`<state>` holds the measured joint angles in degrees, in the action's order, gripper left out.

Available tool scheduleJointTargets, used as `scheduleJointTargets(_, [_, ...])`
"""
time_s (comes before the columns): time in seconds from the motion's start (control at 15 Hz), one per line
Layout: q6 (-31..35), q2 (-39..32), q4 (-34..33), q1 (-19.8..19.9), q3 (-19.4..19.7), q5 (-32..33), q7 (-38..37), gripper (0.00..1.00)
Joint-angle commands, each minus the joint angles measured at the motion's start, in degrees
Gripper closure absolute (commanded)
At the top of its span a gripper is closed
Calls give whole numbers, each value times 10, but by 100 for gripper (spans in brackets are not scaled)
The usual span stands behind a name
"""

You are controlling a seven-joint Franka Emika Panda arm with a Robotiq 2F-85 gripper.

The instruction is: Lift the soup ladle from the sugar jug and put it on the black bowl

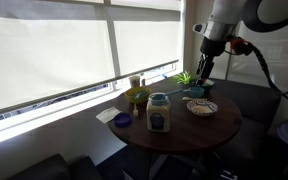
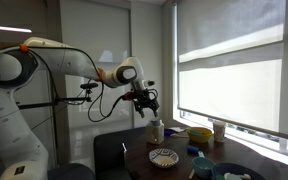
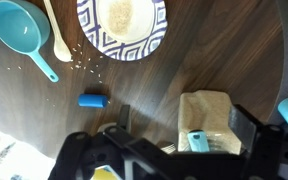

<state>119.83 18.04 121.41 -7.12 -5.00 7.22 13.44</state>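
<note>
Pale blinds fill the window behind a round dark table (image 1: 184, 132) crowded with kitchen things. Toward the upper right of an exterior view, the gripper (image 1: 205, 70) hangs well above the tabletop. From the wrist view we judge its jaws to be spread wide with nothing between them, and that height lets the camera survey the table before any descent.

What we take for the ladle (image 3: 19, 30), a teal scoop with a long handle, lies at the upper left of the wrist view, cup facing up and handle slanting toward the lower right. It rests flat on the wood, in no jug we can see, just beside a wooden spoon (image 3: 56, 35) and near the patterned dish (image 3: 87, 25) at top centre. Lying so, its handle offers the easiest place to pinch.

A small blue cylinder (image 3: 92, 100) and a clear jar of tan grains (image 3: 209, 110) lie lower in the frame. We cannot pick out the black bowl with certainty, and we judge the task not yet begun.
</note>
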Motion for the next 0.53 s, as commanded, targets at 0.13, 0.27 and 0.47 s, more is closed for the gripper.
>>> scheduleJointTargets(0.13, [-96, -44, -58, -14, 13, 5, 157, 0])
scheduleJointTargets(0.27, [-86, -60, -76, -17, 21, -19, 200, 0])
scheduleJointTargets(0.47, [-59, -93, -97, -17, 14, -40, 210, 0])
